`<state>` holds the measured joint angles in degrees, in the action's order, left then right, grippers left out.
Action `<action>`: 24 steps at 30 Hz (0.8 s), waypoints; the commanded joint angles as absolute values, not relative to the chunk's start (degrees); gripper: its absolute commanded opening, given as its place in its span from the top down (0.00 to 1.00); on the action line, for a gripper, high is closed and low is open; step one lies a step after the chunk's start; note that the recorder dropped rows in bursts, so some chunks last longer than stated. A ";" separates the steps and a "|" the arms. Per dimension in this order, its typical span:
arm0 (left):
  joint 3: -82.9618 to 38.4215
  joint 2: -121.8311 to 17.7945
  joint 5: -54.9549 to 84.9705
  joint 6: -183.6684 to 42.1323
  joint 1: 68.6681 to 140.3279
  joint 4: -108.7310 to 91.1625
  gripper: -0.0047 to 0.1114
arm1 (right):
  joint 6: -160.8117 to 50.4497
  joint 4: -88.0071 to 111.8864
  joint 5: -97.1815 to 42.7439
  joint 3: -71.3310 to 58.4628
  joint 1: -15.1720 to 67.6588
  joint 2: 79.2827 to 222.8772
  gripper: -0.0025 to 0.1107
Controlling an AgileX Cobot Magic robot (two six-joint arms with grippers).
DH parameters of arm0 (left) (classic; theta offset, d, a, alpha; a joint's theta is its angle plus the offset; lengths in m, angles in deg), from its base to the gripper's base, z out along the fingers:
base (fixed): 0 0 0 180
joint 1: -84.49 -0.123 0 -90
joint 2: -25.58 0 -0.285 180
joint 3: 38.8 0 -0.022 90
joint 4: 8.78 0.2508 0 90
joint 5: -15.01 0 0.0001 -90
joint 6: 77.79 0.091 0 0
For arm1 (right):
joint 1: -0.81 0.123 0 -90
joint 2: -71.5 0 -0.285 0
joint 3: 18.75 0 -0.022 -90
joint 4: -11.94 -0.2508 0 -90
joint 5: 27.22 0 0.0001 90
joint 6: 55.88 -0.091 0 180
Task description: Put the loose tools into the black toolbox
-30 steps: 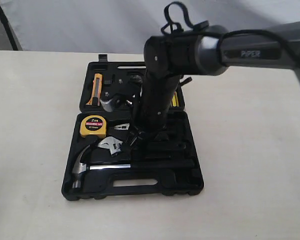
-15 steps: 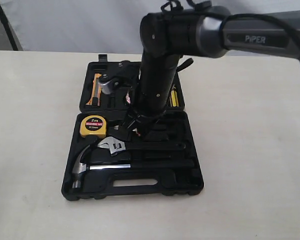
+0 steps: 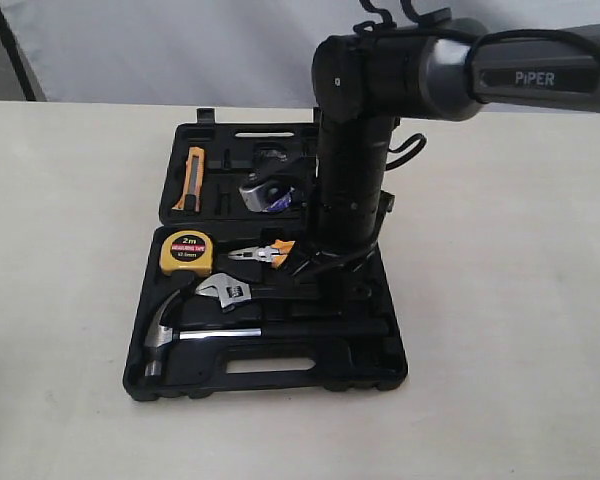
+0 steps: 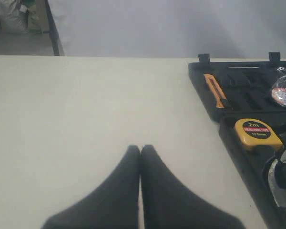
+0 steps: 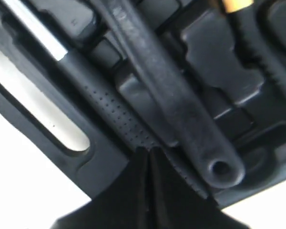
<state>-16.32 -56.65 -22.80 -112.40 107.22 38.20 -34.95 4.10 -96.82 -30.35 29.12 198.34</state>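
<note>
From the exterior view, the toolbox (image 3: 280,372) lies open on the pale table (image 3: 500,300), with its two halves flat and the slot handle along the near edge. In the near half, the hammer (image 3: 165,335) lies lengthwise just behind that slot, with its steel head at the left. The wrench (image 3: 230,292) lies just behind the hammer, its jaw end to the left and its black handle running off under the right arm (image 3: 355,170). A yellow tape measure (image 3: 187,252) sits in the left rear corner of this half, and orange-handled pliers (image 3: 263,255) lie beside it. In the far half are an orange knife (image 3: 190,178) and the wrapped tape roll (image 3: 270,190). The arm comes down steeply over the right of the box, and its own bulk hides its tip.

In the left wrist view, the left gripper (image 4: 141,149) hangs over bare table with its two dark fingers pressed together and nothing between them. The toolbox (image 4: 231,143) is off to one side, well apart from it. The knife (image 4: 214,88), the tape measure (image 4: 257,133) and the tape roll (image 4: 282,93) show in it.

In the right wrist view, the right gripper (image 5: 148,151) is low over the near half of the toolbox (image 5: 100,167). Its fingertips meet and hold nothing. The tips are just over the dimpled rubber grip of the hammer (image 5: 100,109). The wrench (image 5: 171,105) handle, with its hanging hole, passes close beside them. Whether the tips touch the hammer cannot be told.
</note>
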 commanded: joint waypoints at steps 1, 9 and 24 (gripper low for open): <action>-15.78 -56.19 -21.83 -112.98 107.03 37.42 0.95 | -35.08 6.29 -97.18 -26.80 28.88 198.19 0.98; -15.78 -56.19 -21.83 -112.98 107.03 37.42 0.95 | -36.59 12.38 -97.18 -24.68 28.88 198.31 0.98; -15.78 -56.19 -21.83 -112.98 107.03 37.42 0.95 | -38.74 15.52 -92.98 -24.68 28.88 198.31 0.98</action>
